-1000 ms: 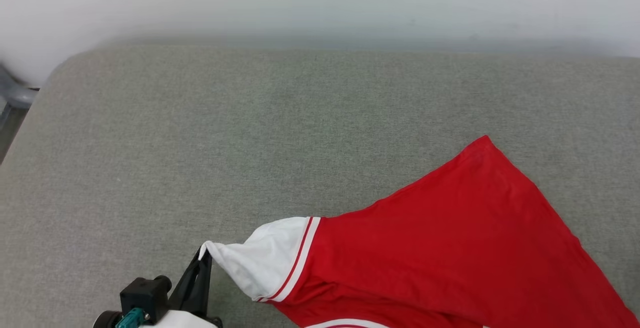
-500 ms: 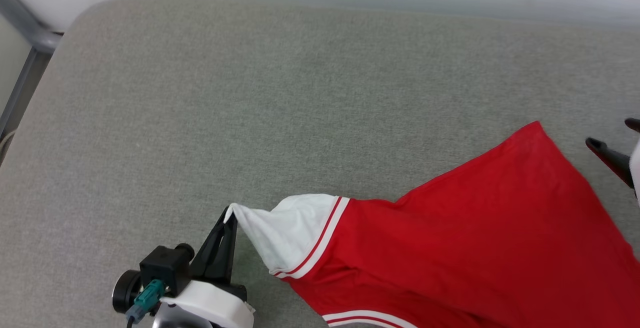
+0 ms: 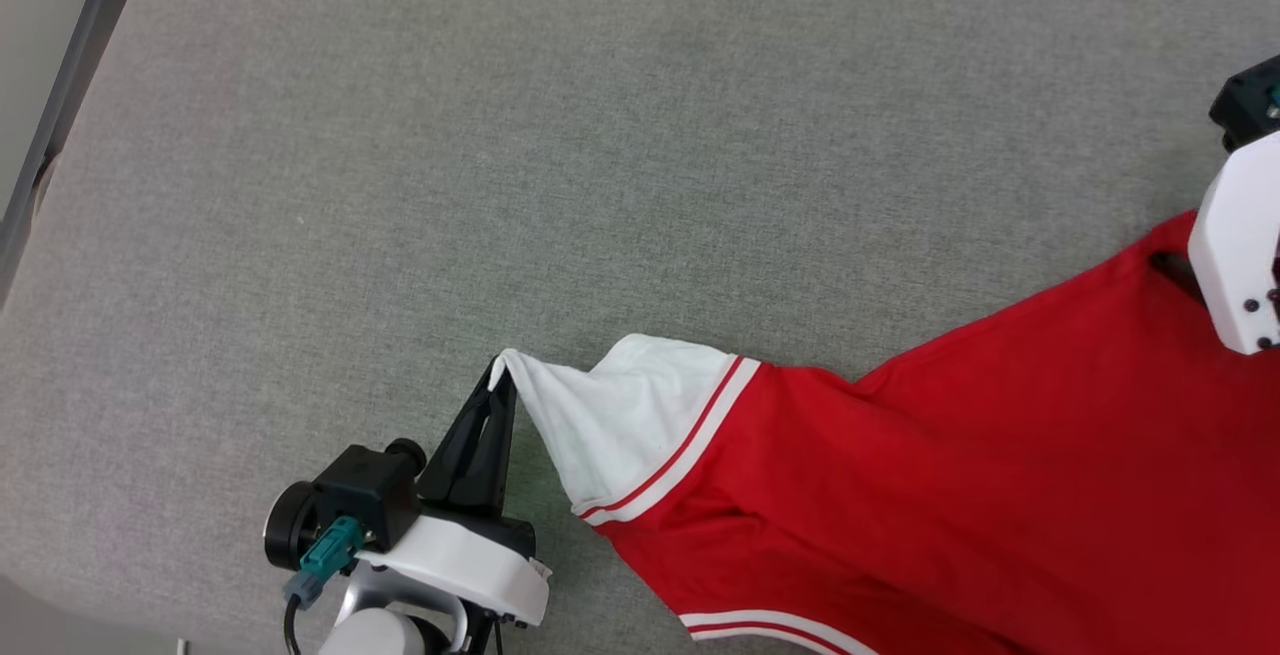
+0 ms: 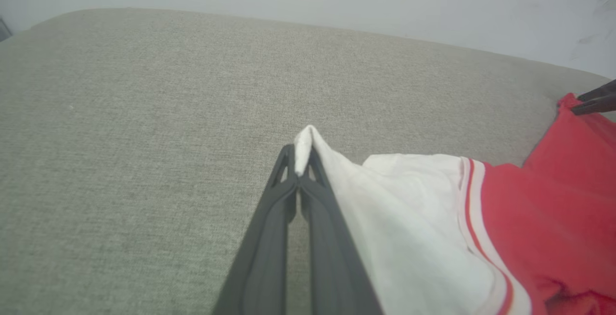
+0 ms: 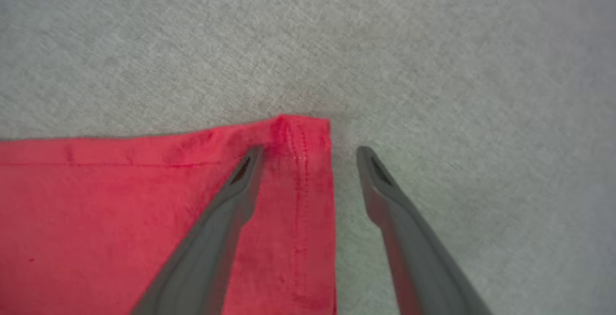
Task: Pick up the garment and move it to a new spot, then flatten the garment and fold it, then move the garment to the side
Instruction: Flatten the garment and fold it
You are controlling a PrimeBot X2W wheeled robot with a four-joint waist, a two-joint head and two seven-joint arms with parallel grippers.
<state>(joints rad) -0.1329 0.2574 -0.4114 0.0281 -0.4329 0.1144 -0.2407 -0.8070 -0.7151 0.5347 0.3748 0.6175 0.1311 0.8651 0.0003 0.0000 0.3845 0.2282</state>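
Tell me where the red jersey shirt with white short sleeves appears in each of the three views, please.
Head view: red jersey shirt at lower right, white sleeve pointing left.
Left wrist view: shirt at right edge and lower right, sleeve tip at the centre.
Right wrist view: shirt covers the lower left.
Shared landmark: the shirt's red hem corner, beside the open right gripper.

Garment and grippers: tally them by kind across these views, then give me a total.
Garments: 1, the garment
Grippers: 2, left gripper shut on the garment, right gripper open
Total: 3
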